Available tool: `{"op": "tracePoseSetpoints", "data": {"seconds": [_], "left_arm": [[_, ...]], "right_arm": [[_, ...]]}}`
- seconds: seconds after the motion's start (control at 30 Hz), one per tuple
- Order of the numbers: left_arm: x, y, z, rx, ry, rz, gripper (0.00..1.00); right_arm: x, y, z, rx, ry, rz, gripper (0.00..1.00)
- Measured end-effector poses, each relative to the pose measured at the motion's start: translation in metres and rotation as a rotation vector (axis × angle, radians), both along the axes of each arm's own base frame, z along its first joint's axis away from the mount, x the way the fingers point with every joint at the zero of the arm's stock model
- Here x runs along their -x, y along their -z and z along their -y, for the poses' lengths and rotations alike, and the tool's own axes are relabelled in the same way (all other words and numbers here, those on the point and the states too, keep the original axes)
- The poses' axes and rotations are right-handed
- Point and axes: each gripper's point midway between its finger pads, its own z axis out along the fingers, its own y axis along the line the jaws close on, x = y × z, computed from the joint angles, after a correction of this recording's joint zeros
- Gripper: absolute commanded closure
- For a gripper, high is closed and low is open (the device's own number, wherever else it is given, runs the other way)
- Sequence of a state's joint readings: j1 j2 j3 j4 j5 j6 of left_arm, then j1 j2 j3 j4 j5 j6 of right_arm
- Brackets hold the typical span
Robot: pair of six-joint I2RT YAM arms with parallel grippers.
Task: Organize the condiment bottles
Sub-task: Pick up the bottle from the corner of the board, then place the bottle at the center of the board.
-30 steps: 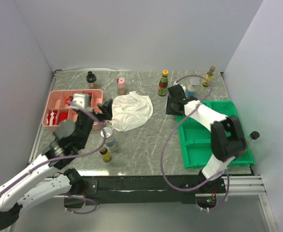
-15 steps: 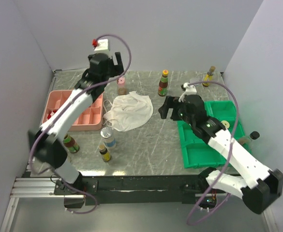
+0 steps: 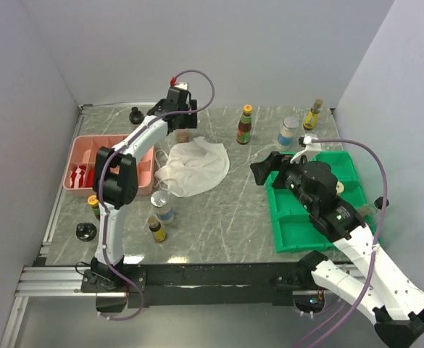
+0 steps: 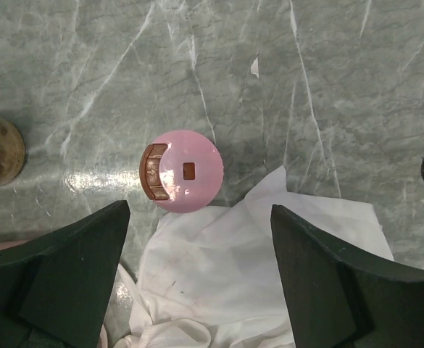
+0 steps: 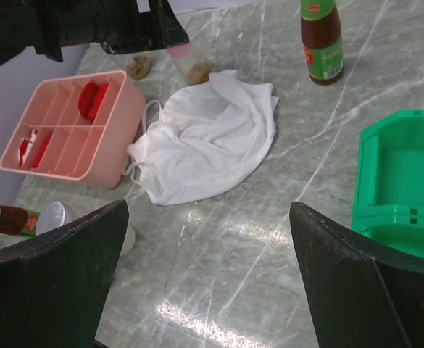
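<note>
Grey marble table (image 3: 219,210) lies under both arms. The left gripper (image 4: 198,209) hangs straight above the pink-capped bottle (image 4: 186,171), its jaws wide on either side and clear of it (the bottle stands just beside the white cloth (image 4: 255,268)). The right gripper (image 5: 209,209) gapes wide and empty near the green tray (image 5: 407,181).

Legible text: none | sauce bottle (image 5: 321,43): red-and-green label, print too blurred to read | another bottle (image 5: 5,217): label unreadable | blue-labelled bottle (image 3: 288,133): lettering too small
</note>
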State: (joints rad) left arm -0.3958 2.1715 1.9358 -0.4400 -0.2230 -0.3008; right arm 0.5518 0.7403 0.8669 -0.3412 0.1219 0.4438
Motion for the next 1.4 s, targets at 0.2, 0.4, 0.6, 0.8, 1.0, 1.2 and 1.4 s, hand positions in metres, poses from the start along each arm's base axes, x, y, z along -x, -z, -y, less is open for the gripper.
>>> {"op": "tracePoseSetpoints", "data": {"seconds": [0.2,0.4,0.6,0.8,1.0,1.2,1.4], "left_arm": [[-0.008,-0.001,-0.005,0.0,-0.008,0.024,0.19],[-0.022,0.013,-0.008,-0.01,-0.001,0.034,0.25],[-0.029,0.038,-0.007,-0.035,0.017,0.006,0.63],[-0.026,0.023,-0.003,-0.017,0.031,0.034,0.91],[-0.003,-0.047,0.015,0.039,0.072,0.128,0.99],[0.087,-0.129,0.107,0.106,0.269,0.254,0.99],[0.19,-0.099,0.185,0.143,0.473,0.174,0.99]], "right_arm": [[-0.001,0.01,0.003,0.023,0.014,-0.015,0.0],[-0.001,0.01,0.004,0.03,0.016,-0.011,0.0],[0.0,0.01,0.008,0.034,0.027,-0.006,0.0],[0.002,0.005,0.012,0.028,0.041,0.012,0.0],[0.001,0.006,0.014,0.03,0.053,0.01,0.0],[0.005,0.008,0.02,0.034,0.074,-0.003,0.0],[0.024,-0.006,0.035,-0.008,0.101,0.04,0.0]]}}
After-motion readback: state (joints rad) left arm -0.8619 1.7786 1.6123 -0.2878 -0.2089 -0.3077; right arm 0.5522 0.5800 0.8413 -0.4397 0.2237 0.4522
